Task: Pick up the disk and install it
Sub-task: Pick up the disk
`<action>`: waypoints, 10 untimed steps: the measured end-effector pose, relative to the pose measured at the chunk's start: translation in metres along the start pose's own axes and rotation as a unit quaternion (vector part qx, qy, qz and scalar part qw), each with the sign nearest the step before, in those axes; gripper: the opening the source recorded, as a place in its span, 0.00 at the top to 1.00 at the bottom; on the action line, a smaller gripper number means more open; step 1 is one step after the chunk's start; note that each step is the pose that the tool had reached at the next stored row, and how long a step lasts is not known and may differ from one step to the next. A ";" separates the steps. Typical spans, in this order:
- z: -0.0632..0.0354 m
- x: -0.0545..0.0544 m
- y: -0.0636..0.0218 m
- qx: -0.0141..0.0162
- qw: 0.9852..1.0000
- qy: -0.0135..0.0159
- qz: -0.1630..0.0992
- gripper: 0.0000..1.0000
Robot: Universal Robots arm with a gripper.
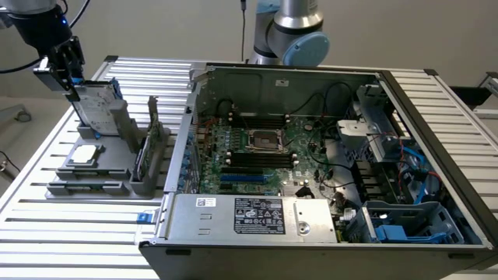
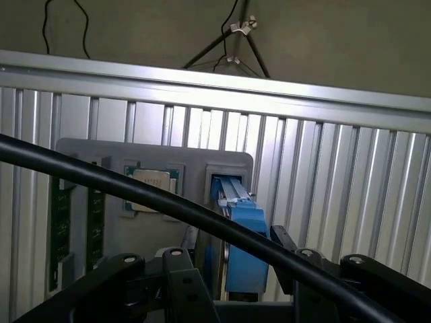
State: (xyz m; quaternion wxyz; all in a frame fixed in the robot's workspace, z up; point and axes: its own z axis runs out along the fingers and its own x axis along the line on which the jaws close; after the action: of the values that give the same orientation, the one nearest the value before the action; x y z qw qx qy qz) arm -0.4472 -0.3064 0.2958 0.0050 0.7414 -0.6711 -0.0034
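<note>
My fingers (image 2: pixel 176 279) are spread wide, gripping nothing, one on either side of the disk (image 1: pixel 100 108). It stands upright in the grey holder (image 1: pixel 93 188) on the counter (image 1: pixel 62 233), beside the open case (image 1: pixel 257 217).

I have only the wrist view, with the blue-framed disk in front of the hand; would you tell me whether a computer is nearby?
Observer: Yes, an open computer case lies to the exterior view's right of the grey fixture that holds the disk.
Operator: Thank you. Does it have a place for drives?
Observer: A cage with blue caddies sits in the case's corner nearest the camera, on the exterior view's right.
Operator: And how high is the hand?
Observer: The hand is about level with the top edge of the disk, which stands upright in its slot.
</note>
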 end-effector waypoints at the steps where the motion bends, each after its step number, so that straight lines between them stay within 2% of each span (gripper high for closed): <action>1: 0.0018 0.000 0.0000 0.001 1.000 0.000 0.000 0.46; 7: 0.0127 0.000 0.0005 0.006 1.000 0.001 0.000 0.46; 10: 0.0174 0.000 0.0014 0.012 1.000 0.001 0.000 0.46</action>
State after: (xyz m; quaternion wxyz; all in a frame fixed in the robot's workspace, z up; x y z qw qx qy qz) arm -0.4489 -0.3064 0.2785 -0.0027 0.7413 -0.6711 0.0052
